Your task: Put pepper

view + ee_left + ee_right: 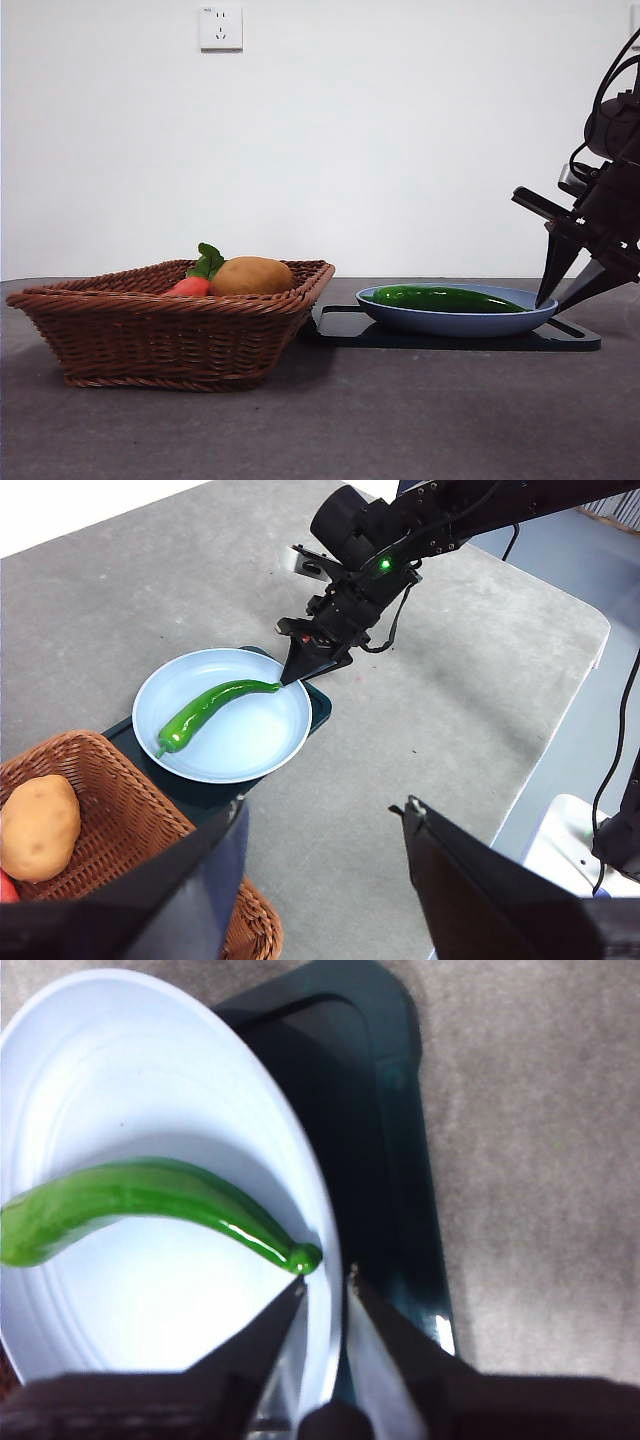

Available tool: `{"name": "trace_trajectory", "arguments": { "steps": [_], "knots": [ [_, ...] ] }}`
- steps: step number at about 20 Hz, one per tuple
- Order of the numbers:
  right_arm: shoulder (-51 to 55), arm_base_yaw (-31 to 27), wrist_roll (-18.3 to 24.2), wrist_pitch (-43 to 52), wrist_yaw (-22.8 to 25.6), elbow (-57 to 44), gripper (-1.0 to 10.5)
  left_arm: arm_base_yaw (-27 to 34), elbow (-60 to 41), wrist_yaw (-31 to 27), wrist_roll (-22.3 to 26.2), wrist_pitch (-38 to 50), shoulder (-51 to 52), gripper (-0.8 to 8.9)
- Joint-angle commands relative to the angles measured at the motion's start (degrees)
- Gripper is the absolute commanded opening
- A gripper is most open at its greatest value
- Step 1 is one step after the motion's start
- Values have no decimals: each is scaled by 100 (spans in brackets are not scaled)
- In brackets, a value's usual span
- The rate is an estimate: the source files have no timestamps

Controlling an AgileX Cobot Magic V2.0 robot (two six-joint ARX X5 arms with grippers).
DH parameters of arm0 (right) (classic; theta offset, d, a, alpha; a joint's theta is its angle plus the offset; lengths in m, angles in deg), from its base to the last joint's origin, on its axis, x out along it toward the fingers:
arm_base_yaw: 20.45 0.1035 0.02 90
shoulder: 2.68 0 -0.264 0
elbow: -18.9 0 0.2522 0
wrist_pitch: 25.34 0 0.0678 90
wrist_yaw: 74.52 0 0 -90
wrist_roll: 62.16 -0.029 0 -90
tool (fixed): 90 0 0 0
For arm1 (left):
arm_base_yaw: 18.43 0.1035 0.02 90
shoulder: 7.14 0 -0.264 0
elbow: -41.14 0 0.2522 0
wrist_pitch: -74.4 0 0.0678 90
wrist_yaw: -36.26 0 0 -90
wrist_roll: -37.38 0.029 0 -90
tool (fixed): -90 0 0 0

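You see the pepper (pixel 447 298) lying in the blue plate (pixel 440 322); the right gripper (pixel 566 296) hovers at its right rim, fingers slightly spread, holding nothing.

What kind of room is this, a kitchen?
More likely a robot test bench: a bare grey table, a plain white wall with one socket, and a pepper staged on a plate.
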Motion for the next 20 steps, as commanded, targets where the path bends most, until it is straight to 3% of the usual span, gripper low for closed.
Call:
{"name": "trace_trajectory", "arguments": {
  "steps": [1,6,10,12,16,18,20],
  "knots": [
    [-77,-9,7,11,9,120,107,-59,98,-7,-37,66,-24,271],
    [844,-203,476,-636,555,120,107,-59,98,-15,-35,-116,-26,271],
    [2090,-205,1034,-1808,339,120,103,-55,98,-17,-28,-146,-26,271],
    [2754,17,1344,-2566,68,120,102,-52,98,-15,-15,-146,-26,271],
    [3954,743,1709,-3744,96,120,101,-55,98,-13,-9,-149,-26,268],
    [4387,1139,1709,-3987,96,120,89,-55,98,-11,-15,-160,-26,200],
    [4756,1517,1786,-4234,94,120,-1,-55,98,-9,-15,-205,-26,85]
  ]
}}
